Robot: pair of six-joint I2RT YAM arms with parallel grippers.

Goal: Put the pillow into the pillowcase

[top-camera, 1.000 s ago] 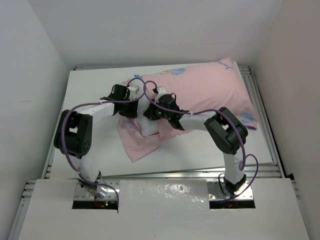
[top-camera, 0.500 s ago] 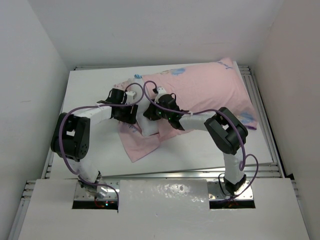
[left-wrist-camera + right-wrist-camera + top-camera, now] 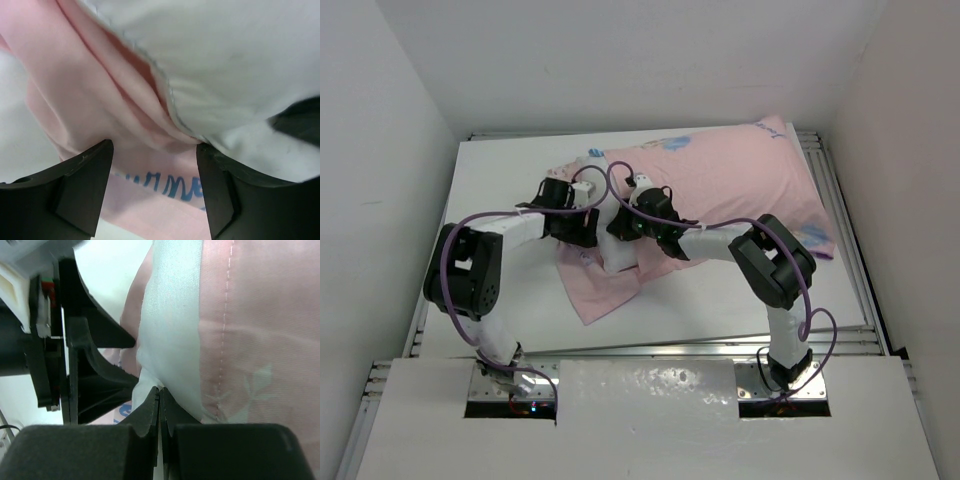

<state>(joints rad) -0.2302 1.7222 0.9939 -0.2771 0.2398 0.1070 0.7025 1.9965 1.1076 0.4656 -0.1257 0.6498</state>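
Right gripper [image 3: 160, 394], fingers pressed together, pinches a white edge of the pillow [image 3: 170, 325] where it pokes out of the pink pillowcase [image 3: 255, 340]. The left gripper [image 3: 154, 160] hangs spread over loose folds of the same cloth, with the pillow's white bulk just above. Blue lettering runs across the pink fabric between the left fingers, but folds cut it off and it cannot be read. From overhead, both arms reach in from the near edge of the white table [image 3: 510, 180] and bend toward each other, their wrists almost meeting at the pillowcase's open near-left end. The plump, filled length of the pillowcase stretches toward the far right corner, while a flat flap trails toward the near edge and a patch of white pillow shows at the opening. Against a second earlier, the left gripper has slid slightly toward the near edge; the right arm has held its pose
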